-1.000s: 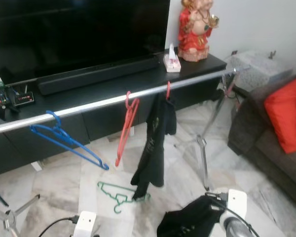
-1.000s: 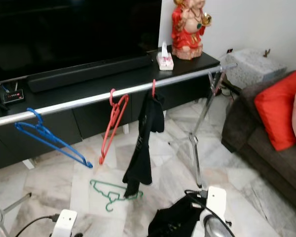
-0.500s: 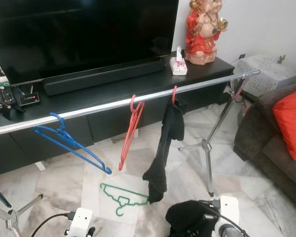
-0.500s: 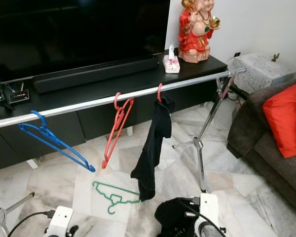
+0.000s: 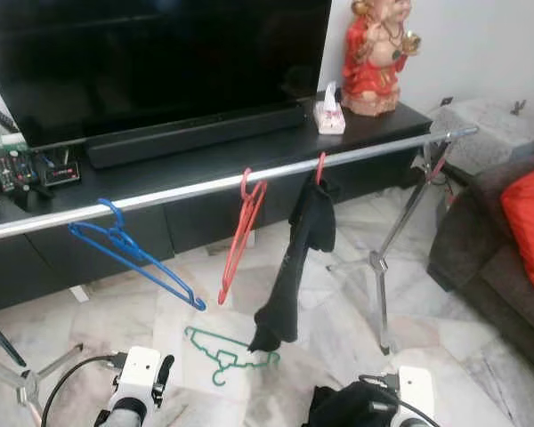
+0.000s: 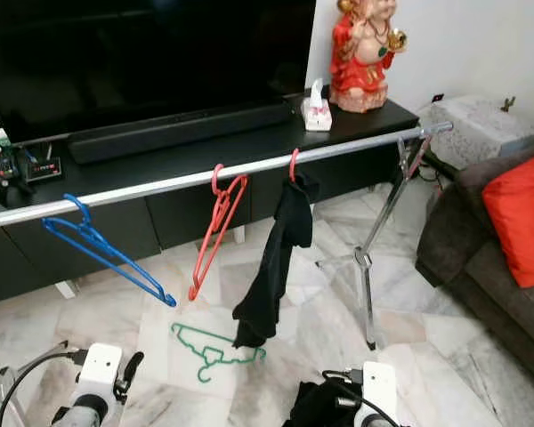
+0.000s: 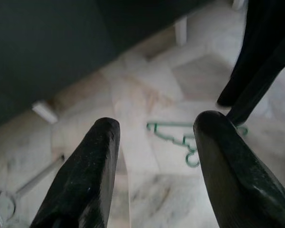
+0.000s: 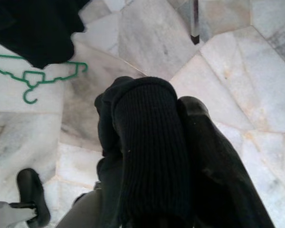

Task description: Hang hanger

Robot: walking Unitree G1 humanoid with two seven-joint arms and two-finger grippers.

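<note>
Green hanger on the floor, right gripper full of black cloth, left gripper empty.

I see the green hanger [image 5: 229,349] flat on the marble floor [image 5: 338,302] under the silver rail [image 5: 187,187], hook end toward me, at about 3 o'clock from the left gripper [image 7: 156,156], whose fingers [image 7: 88,166] are spread apart with nothing between them. Right gripper [image 8: 147,156] sits low at 5 o'clock in my head view, clamped on a wad of black ribbed cloth [image 8: 152,142]. On the rail: blue hanger [image 5: 129,256] at 9 o'clock, red hanger [image 5: 240,227] mid-rail, and a black garment [image 5: 294,262] on a red hook just right of it, its hem touching or just over the green hanger's end. Black TV desk [image 5: 214,156] stands behind the rail.
</note>
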